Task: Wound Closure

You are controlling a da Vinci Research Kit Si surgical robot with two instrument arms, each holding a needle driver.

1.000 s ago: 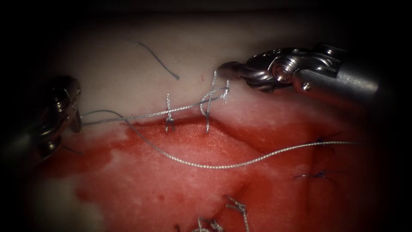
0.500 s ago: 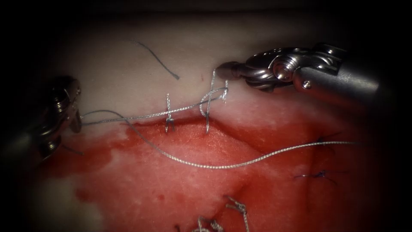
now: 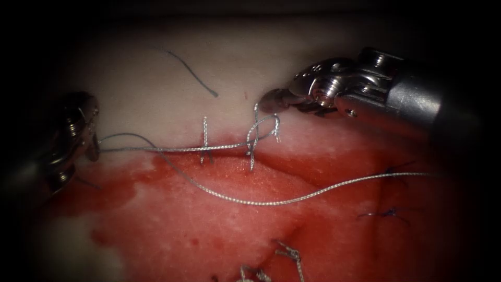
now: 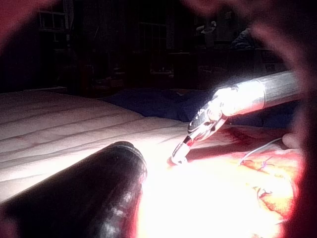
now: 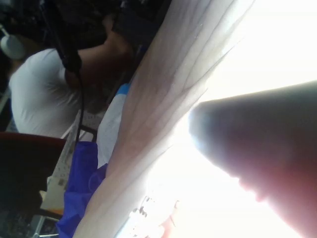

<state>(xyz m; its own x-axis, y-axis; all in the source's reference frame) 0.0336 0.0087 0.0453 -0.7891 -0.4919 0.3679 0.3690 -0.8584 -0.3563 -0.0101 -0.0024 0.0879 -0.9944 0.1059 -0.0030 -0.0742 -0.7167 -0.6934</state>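
Right tool [image 3: 272,99]: your jaws pinch the thread [image 3: 172,149] above the knot.
Left tool [image 3: 86,138]: your jaws clamp its other end.
Risk: overpulling could tear the tissue [image 3: 156,78].

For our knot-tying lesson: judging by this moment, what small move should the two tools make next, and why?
Probably draw the two tools gently apart to snug the knot. The right tool grips one end of the thread above the cut, the left tool grips it at the left, and the loop between them looks open, not yet flat on the tissue.
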